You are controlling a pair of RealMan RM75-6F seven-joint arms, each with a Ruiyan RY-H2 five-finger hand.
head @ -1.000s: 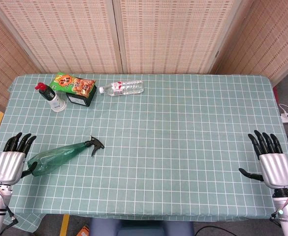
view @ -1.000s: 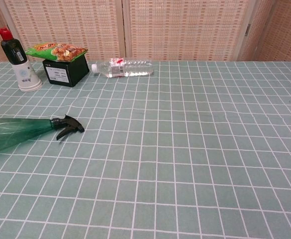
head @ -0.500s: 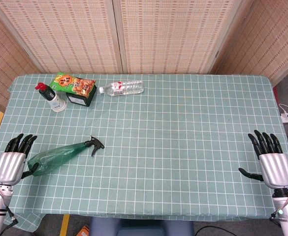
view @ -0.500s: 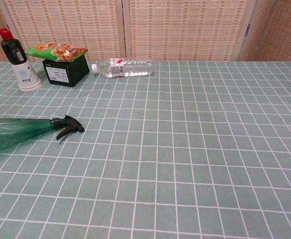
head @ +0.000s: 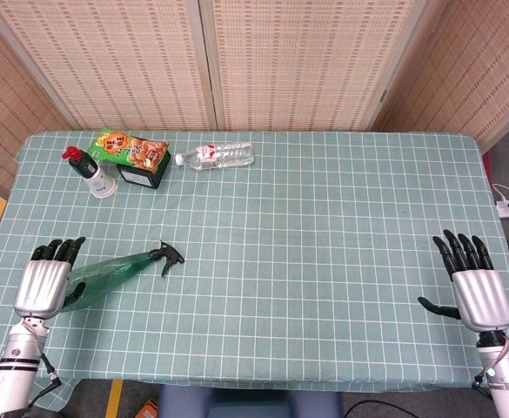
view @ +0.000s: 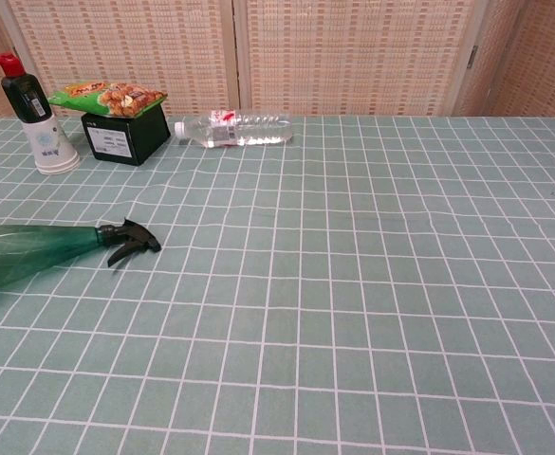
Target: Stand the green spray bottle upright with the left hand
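The spray bottle (head: 119, 270) lay on its side near the table's (head: 324, 218) left front corner, nozzle toward the centre. The left hand (head: 43, 286) was at its base, fingers spread; whether they touched it could not be told. The right hand (head: 476, 292) sat near the right front corner, fingers spread, holding nothing. Judged: gripping and righting both remained.

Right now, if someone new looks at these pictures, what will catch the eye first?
Probably the green spray bottle, lying on its side near the table's front left, black trigger head pointing toward the middle. The left hand sits right at its base end, fingers apart; a grip is not visible. A cluster at the back left also draws the eye: a red-capped pump bottle, a snack bag on a black box, and a clear water bottle lying down.
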